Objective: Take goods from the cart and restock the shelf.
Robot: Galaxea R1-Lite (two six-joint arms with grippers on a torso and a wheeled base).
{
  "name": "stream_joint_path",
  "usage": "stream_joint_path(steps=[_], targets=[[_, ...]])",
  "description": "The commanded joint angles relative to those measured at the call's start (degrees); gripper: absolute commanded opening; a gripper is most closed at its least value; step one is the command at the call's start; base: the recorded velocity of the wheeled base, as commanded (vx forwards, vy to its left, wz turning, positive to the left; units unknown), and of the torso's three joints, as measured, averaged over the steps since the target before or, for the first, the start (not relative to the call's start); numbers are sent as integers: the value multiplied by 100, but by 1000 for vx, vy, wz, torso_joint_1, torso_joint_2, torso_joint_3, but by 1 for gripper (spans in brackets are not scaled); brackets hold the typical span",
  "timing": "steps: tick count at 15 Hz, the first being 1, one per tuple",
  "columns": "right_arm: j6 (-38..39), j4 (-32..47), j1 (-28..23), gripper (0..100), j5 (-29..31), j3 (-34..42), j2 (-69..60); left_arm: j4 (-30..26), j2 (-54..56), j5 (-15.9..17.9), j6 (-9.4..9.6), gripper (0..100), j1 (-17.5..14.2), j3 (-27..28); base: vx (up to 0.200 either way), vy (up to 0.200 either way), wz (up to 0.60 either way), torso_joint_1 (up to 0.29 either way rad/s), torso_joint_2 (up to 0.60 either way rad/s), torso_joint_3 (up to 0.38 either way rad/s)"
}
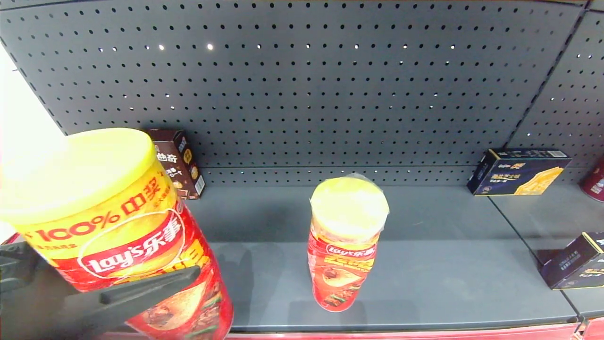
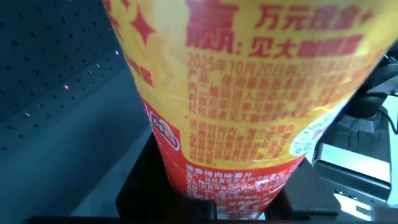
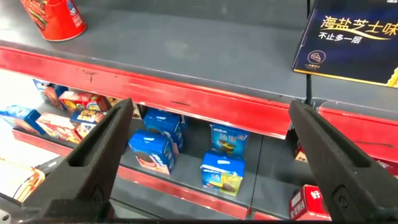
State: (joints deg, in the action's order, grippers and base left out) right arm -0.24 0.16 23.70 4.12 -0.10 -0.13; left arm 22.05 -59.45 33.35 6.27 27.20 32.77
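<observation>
A red and yellow chip can [image 1: 118, 226] with a yellow lid is held tilted at the lower left in the head view, in front of the grey shelf [image 1: 424, 283]. My left gripper [image 1: 85, 293] is shut on its lower body; one dark finger [image 1: 141, 290] crosses its front. The left wrist view shows the can's printed side [image 2: 249, 93] between the jaws. A second, matching chip can [image 1: 347, 250] stands upright mid-shelf. My right gripper [image 3: 211, 162] is open and holds nothing, below the shelf's red front edge [image 3: 186, 93].
A brown box [image 1: 177, 163] stands at the shelf's back left, a dark blue box [image 1: 519, 172] at the back right, another dark box [image 1: 573, 262] at the right. Perforated back panel [image 1: 302, 85] behind. Blue boxes [image 3: 221, 171] sit on a lower shelf.
</observation>
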Motion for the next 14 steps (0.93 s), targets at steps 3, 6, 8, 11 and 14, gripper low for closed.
stream_joint_path(steps=[3, 6, 8, 11, 14], targets=[[-2, 2, 3, 100, 1, 1, 13, 300, -559, -496, -3, 0, 356, 54, 0, 0, 0, 0, 0, 0], [-2, 2, 3, 100, 1, 1, 13, 757, -1051, -637, -20, 0, 436, 63, 0, 0, 0, 0, 0, 0], [-2, 2, 3, 100, 1, 1, 13, 862, -1587, -646, 24, 0, 339, 72, 0, 0, 0, 0, 0, 0], [-2, 2, 3, 100, 1, 1, 13, 1890, -2562, -593, -73, 0, 172, 186, 0, 0, 0, 0, 0, 0], [-2, -7, 3, 100, 1, 1, 13, 1987, -3239, -215, -108, 0, 40, 854, 0, 0, 0, 0, 0, 0]])
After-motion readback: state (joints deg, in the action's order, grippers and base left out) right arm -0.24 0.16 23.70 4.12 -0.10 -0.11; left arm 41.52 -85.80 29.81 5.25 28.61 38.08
